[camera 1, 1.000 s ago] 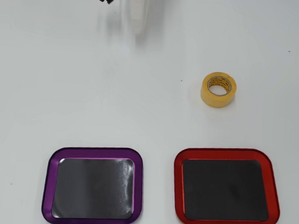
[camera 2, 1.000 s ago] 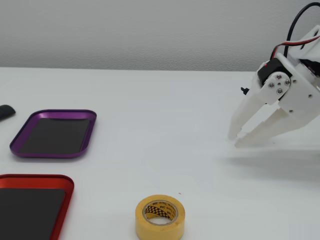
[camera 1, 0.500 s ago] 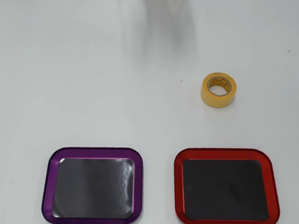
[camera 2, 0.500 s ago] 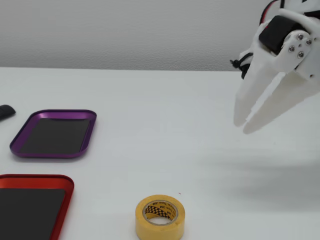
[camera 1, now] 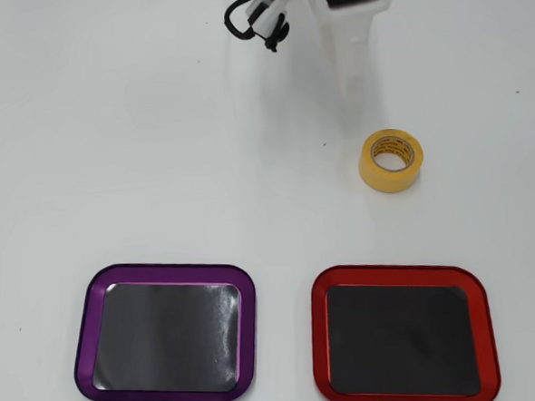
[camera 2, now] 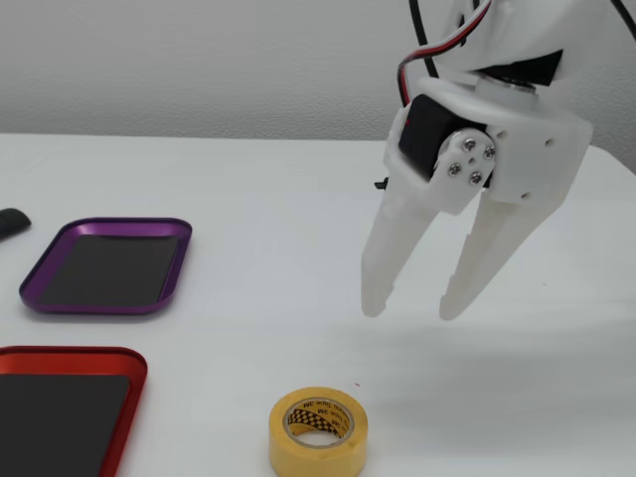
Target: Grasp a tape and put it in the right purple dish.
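The tape (camera 2: 318,431), a yellow roll lying flat on the white surface (camera 2: 258,298), is seen apart from both trays. The tool (camera 2: 407,306) is held above the surface with its white fingers (camera 2: 390,256) spread wide, gripping nothing, near the roll. In the overhead view the purple dish (camera 1: 171,273) sits left of the red-rimmed tray (camera 1: 408,274).

In the overhead view the tape (camera 1: 391,160) stands on the table (camera 1: 116,155), well apart from both trays. The purple dish (camera 1: 171,269) lies left of the other tray (camera 1: 408,275). The gripper (camera 2: 407,306) hangs above the table, behind the tape.
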You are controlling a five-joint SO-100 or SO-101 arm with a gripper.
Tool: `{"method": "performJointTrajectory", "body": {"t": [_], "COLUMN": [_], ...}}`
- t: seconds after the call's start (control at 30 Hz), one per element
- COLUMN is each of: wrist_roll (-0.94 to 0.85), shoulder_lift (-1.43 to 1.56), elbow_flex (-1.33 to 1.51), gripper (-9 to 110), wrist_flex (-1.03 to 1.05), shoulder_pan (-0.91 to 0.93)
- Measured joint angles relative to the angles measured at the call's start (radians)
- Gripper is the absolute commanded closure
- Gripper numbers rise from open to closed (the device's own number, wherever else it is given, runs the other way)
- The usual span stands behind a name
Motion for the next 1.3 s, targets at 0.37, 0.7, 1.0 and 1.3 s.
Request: {"method": "performJointTrajectory", "body": {"t": [0.37,0.7,1.0,1.3], "wrist_roll": [0.000,0.000,0.000,-0.009], "shoulder_lift": [-0.077,-0.207,-0.305,-0.336], "elbow_flex": [0.000,-0.006,-0.100,-0.106], "gripper": [85,85,85,85], "wrist_flex": [-0.098,-0.212,-0.222,-0.236], "shoulder_pan": [-0.138,-0.160,-0.160,-0.135]}}
